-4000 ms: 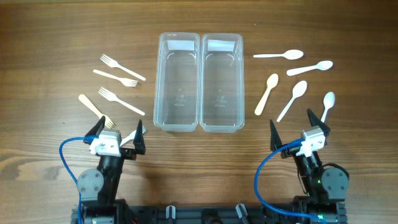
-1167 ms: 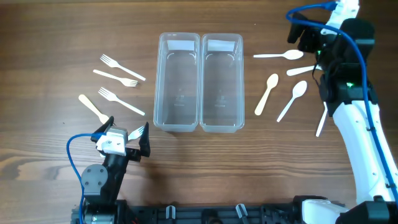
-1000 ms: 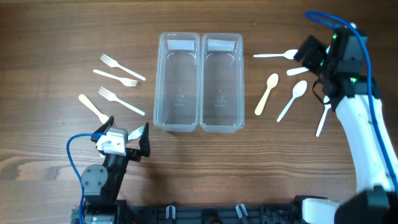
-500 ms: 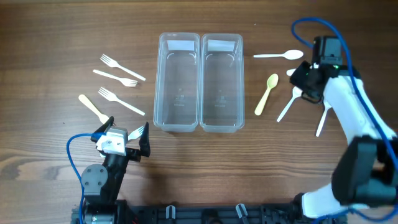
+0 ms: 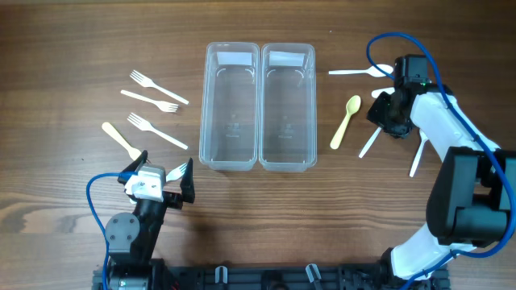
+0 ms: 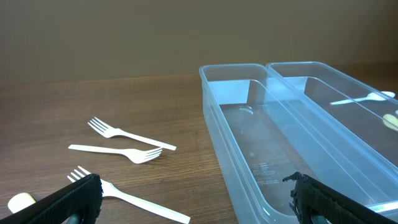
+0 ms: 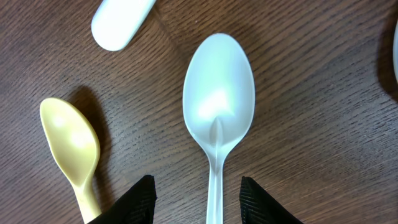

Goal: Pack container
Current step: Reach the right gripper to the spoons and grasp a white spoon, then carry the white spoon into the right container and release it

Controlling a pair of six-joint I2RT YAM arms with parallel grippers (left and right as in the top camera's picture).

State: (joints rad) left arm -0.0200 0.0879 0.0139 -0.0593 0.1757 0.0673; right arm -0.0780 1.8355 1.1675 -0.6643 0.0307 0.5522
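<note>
Two clear containers (image 5: 230, 157) (image 5: 287, 161) stand side by side mid-table, nothing in them. Right of them lie a yellow spoon (image 5: 347, 121) and several white spoons. My right gripper (image 5: 389, 114) is down over one white spoon (image 7: 217, 106), whose handle (image 5: 369, 143) sticks out below it. In the right wrist view the black fingertips (image 7: 134, 199) straddle that handle with wood showing on both sides, so the right gripper (image 7: 196, 182) is open and touching nothing. My left gripper (image 5: 159, 173) rests open near the front edge, holding nothing.
Several white forks (image 5: 158, 87) (image 6: 127, 135) and a cream fork (image 5: 121, 140) lie left of the containers. Another white spoon (image 5: 360, 72) lies at the back right, and a further white handle (image 5: 417, 157) beside my right arm. The left container's wall (image 6: 214, 106) is just to the right of my left gripper (image 6: 196, 205).
My right arm has reached out from the front right and dropped onto the white spoon beside the yellow one, its jaws narrowing around the handle. The left arm has not moved.
</note>
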